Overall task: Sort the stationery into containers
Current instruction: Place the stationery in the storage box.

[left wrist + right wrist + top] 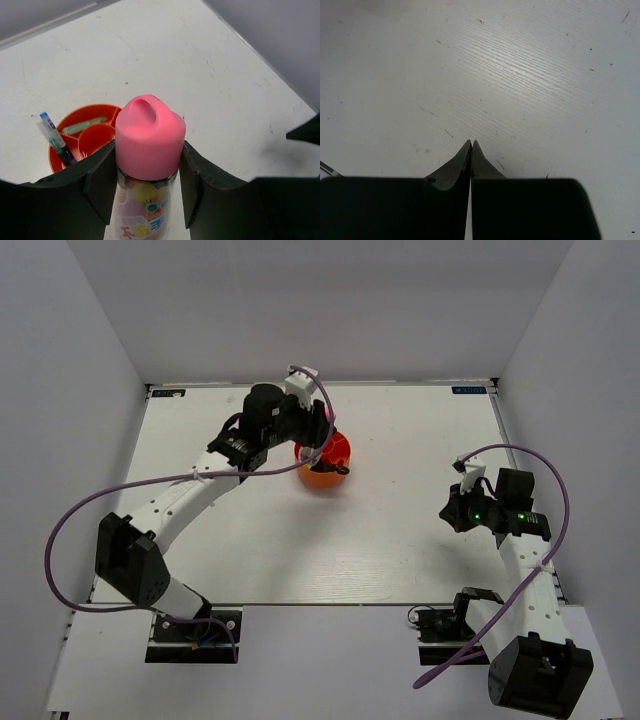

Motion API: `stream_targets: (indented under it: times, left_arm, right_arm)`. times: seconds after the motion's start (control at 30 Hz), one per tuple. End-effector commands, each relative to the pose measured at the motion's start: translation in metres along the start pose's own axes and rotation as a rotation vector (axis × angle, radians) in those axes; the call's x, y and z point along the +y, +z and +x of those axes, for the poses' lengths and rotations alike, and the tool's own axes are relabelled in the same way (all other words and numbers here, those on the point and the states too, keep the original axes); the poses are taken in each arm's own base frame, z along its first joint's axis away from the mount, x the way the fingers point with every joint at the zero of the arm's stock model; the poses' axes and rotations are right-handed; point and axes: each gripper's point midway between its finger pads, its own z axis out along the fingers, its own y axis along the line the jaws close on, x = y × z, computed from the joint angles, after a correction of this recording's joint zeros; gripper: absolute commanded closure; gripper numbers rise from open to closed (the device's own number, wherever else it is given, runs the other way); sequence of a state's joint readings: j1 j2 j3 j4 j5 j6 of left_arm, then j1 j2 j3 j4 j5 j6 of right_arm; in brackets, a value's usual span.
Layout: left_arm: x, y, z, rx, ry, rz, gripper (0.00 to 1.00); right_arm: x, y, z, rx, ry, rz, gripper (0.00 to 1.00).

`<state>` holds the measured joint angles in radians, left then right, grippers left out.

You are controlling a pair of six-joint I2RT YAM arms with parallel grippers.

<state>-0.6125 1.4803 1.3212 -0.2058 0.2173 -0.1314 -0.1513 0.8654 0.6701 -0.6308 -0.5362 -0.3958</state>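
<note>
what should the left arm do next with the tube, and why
Probably shift the left end effector sideways until the tube hangs over the central cup of the organiser: the wrist view shows the tube gripped, the cup bare and off to its side.

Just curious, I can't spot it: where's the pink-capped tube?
Left wrist view: the tube is gripped in the left gripper, close to the orange organiser near the table's far middle.

A white table (400, 530) fills the floor of a booth enclosed by plain grey walls (350, 300) on three sides. A small blue label (468, 390) sits at its far right corner and a dark label (168, 394) at its far left. Up close, the tabletop shows fine grain, scattered dark specks (479, 20) and faint scuffs.
</note>
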Motion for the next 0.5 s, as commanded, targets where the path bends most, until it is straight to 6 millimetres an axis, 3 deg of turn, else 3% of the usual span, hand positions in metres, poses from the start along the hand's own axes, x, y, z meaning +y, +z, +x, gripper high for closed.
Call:
stream_targets:
  times: [0.0,0.03,0.1,0.13,0.47]
  left_arm:
    - [-0.003,0.013,-0.044,-0.158,-0.057,0.086,1.0]
    - [-0.005,0.015,-0.06,-0.22,-0.04,0.106,1.0]
    - [0.002,0.03,-0.054,-0.212,-0.048,0.102,1.0]
    - [0.003,0.031,-0.067,-0.253,-0.051,0.122,1.0]
    - [0.043,0.067,-0.065,-0.344,-0.129,0.106,1.0]
  right_arm:
    - [0.003,-0.001,-0.004,-0.02,-0.006,-0.019,1.0]
    - [0.003,0.0,-0.003,-0.015,-0.005,-0.022,1.0]
    - [0.004,0.0,-0.002,-0.013,-0.002,-0.027,1.0]
    - [0.003,0.001,-0.002,-0.012,-0.002,-0.026,1.0]
    - [0.004,0.003,0.001,-0.005,0.0,-0.039,1.0]
